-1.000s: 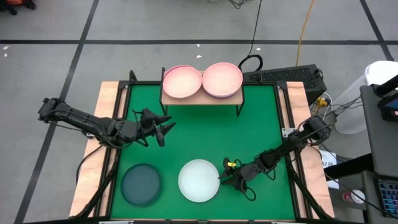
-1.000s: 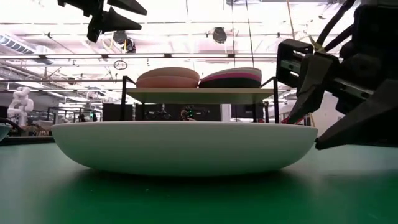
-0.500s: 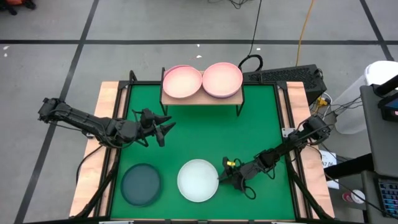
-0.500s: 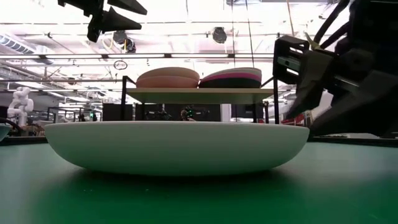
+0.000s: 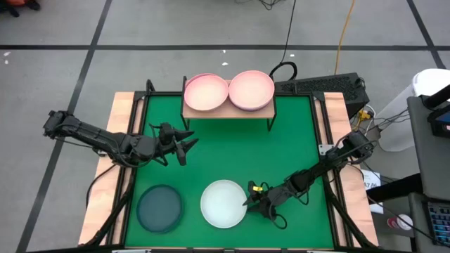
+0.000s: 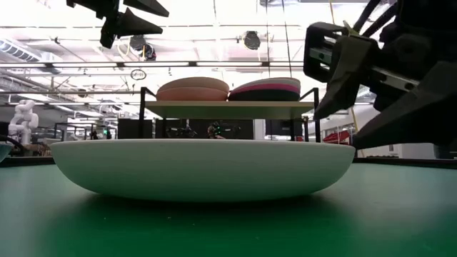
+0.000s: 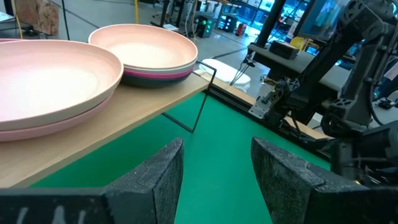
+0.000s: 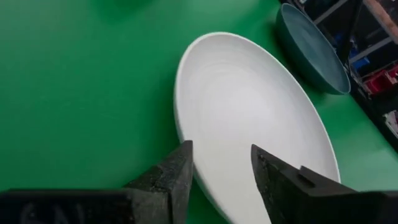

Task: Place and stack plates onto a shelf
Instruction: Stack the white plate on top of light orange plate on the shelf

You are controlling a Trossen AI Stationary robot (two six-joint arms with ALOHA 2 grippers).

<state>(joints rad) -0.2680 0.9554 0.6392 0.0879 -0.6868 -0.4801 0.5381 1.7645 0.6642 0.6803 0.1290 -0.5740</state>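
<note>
Green matting (image 5: 225, 147) is carrying a matte whitish round plate (image 5: 223, 204) near the front, where the right gripper (image 5: 247, 202), fingers spread and empty, is straddling its right rim while the left gripper (image 5: 188, 145) is hovering open, empty.

A grey tiled floor (image 5: 70, 42) crossed by dark lines surrounds a wooden table (image 5: 121, 112) covered by a green mat (image 5: 218, 147), while bright ceiling lights (image 6: 214, 14) glare over a cluttered workshop behind.

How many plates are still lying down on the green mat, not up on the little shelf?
2. A whitish plate lies near the mat's front middle, beside the right gripper. A dark teal plate lies at the front left. The rest are stacked on the shelf.
</note>
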